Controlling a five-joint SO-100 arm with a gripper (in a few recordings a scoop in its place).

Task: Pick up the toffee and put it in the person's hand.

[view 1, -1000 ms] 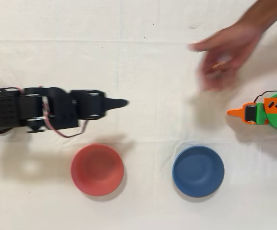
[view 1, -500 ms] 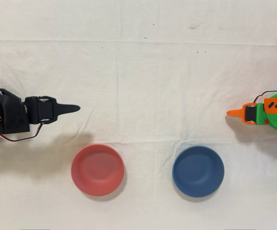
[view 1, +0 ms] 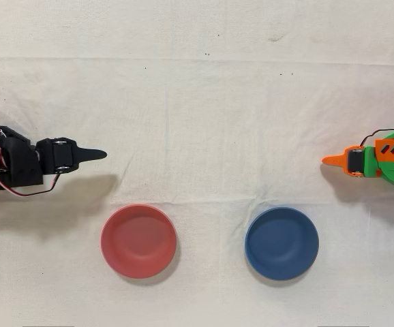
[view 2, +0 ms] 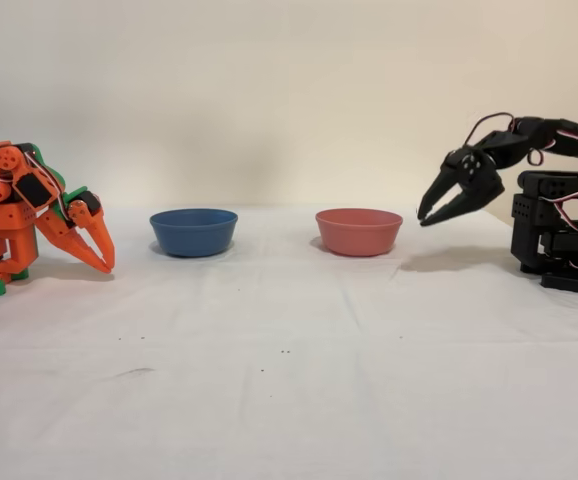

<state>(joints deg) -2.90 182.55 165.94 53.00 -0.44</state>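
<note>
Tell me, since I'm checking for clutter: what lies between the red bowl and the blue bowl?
Nothing: in the overhead view the stretch between the red bowl and the blue bowl is bare white cloth; the fixed view agrees.

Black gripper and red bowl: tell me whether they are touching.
Apart. The overhead view shows bare cloth between the gripper and the red bowl; the fixed view shows it raised above the table.

Robotics lab bench: cloth-covered table (view 2: 289,380), plain wall (view 2: 269,90).
</note>
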